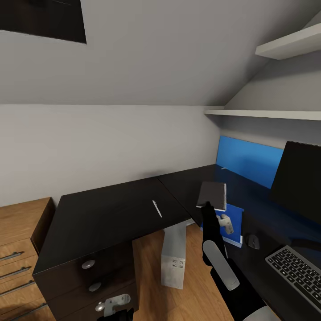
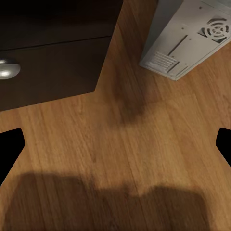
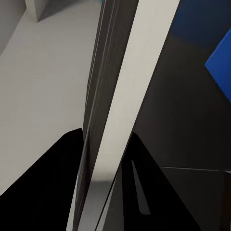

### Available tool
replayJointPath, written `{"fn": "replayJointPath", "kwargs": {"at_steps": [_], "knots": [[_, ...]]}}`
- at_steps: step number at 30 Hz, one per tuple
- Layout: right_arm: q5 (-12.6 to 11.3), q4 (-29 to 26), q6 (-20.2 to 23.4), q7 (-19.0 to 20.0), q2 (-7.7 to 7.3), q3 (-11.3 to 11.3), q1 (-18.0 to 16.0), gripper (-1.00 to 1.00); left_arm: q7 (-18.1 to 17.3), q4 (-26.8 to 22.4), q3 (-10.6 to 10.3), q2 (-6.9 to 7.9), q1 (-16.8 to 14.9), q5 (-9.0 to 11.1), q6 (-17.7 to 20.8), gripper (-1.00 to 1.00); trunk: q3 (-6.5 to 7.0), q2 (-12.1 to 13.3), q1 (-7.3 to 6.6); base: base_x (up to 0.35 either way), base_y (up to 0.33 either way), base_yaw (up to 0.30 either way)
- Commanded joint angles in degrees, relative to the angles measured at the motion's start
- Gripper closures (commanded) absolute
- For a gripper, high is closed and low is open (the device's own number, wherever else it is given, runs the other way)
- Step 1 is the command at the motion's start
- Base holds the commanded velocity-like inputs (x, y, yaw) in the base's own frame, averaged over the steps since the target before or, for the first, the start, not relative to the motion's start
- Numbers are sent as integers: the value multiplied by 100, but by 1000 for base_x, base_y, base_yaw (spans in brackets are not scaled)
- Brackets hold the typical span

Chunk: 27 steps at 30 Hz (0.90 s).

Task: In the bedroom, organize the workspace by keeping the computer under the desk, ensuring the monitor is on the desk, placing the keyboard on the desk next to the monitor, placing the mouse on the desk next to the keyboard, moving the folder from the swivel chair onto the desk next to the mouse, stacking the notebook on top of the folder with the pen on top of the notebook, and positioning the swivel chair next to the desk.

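While I hold the rig at the inner corner of the L-shaped bench (image 1: pixel 107 209), my right pincer (image 1: pixel 209 206) has its fingers clamped on the edge of the notebook (image 1: pixel 212 195), lifted above the folder (image 1: pixel 232 223).

On the bench's right wing I see the monitor (image 1: pixel 298 178) before the blue back panel (image 1: pixel 249 160), the keyboard (image 1: pixel 296 272) near the front edge, and the folder lying with the small black mouse (image 1: pixel 253 241) just beside it. The computer (image 1: pixel 174 256) stands on the wooden floor (image 2: pixel 120 144) under the bench. The pen (image 1: pixel 157 208) lies alone on the left wing. My left pincer (image 2: pixel 118 139) hangs low over the floor by the drawer unit (image 1: pixel 89 276), fingers spread wide.
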Motion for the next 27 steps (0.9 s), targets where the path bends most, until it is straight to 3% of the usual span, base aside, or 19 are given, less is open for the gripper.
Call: {"fn": "replayJointPath", "kwargs": {"at_steps": [1, 10, 27], "knots": [[-25, -3, -33, -20, -4, 11, -6, 100, 53, -10, -26, 8, -5, 52, 10, -100, -6, -4, 0, 0, 0, 0], [-21, 4, -41, -13, 1, 11, -6, 100, 53, -11, -22, 8, -5, 52, 10, -100, -6, -4, 0, 0, 0, -28], [-39, 15, -26, -20, 5, 15, -6, 100, 53, -10, -21, 8, -5, 52, 10, -100, -41, -4, 0, 0, 0, -221]]}}
